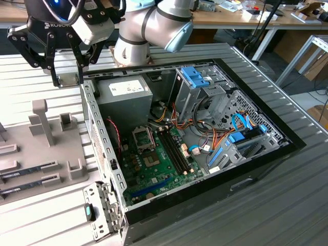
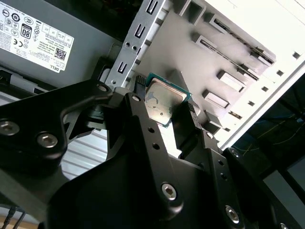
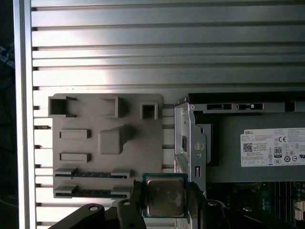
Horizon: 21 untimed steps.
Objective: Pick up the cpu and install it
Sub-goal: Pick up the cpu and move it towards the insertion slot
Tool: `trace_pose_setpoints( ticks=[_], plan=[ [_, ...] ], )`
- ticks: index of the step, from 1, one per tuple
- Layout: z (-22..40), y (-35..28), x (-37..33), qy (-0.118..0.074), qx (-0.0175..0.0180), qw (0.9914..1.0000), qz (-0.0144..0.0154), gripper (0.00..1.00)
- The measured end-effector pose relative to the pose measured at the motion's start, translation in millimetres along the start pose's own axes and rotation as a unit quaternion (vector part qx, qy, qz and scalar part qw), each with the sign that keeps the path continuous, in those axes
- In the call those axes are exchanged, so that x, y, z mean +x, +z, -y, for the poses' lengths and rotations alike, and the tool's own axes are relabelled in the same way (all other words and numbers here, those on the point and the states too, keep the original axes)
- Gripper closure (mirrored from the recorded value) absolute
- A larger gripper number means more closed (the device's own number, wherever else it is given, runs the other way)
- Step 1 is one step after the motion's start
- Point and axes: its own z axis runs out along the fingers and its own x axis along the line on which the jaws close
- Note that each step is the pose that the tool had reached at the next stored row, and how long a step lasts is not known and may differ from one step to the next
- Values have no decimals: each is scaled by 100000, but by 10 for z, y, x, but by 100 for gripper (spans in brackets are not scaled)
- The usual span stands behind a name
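The ribbed grey counter [image 1: 266,215] is nearest in the exterior view and carries an open computer case [image 1: 271,154] lying on its side. Inside the case the green motherboard [image 1: 154,177] lies flat, with the dark socket frame [image 1: 142,137] near its middle and a bundle of orange and yellow wires [image 1: 205,130] beside it toward the exterior view's right. Farther in stand a metal drive cage with a blue latch [image 1: 197,78] and the grey power supply [image 1: 125,95], which occupies the case's far corner on the exterior view's left. Just beside the case on that same side, a grey parts tray [image 1: 46,148] rests on the counter, with long narrow sticks [image 1: 28,171] lying in its holders. Above the counter at the far corner of the case hangs the tool [image 1: 68,78], clenched on the cpu [image 1: 67,80], with one black finger against each of two opposite edges. In both wrist views the cpu [image 3: 165,195] shows its silver-grey plate and thin green rim; it is held in the air above the boundary between the tray and the case's metal side wall [image 3: 190,143], well apart from the socket frame. The grey arm [image 1: 148,25] rises behind the tool. Wooden desks [image 1: 230,18] stand beyond.
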Motion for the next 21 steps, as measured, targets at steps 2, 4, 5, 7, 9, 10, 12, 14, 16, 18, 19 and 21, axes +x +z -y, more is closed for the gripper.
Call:
trace_pose_setpoints(
  ticks=[2,4,5,7,9,10,12,14,16,18,19,21],
  plan=[
    [0,1,-16,-3,1,100000,-1,53],
    [-1,2,-38,0,5,100000,-6,53],
    [-1,2,-52,0,4,100000,-4,53],
    [-1,4,-69,-1,1,100000,0,53],
    [-2,4,-90,-1,3,100000,-2,53],
    [-2,5,-98,-3,1,100000,-1,53],
    [-2,6,-114,-2,4,100000,1,53],
    [-2,6,-132,0,4,100000,-1,53],
    [-3,8,-167,0,5,100000,-4,53],
    [-3,9,-187,1,2,100000,-1,53],
    [-3,9,-194,3,3,100000,-3,53],
    [-3,10,-208,-2,4,100000,-3,53]
  ],
)
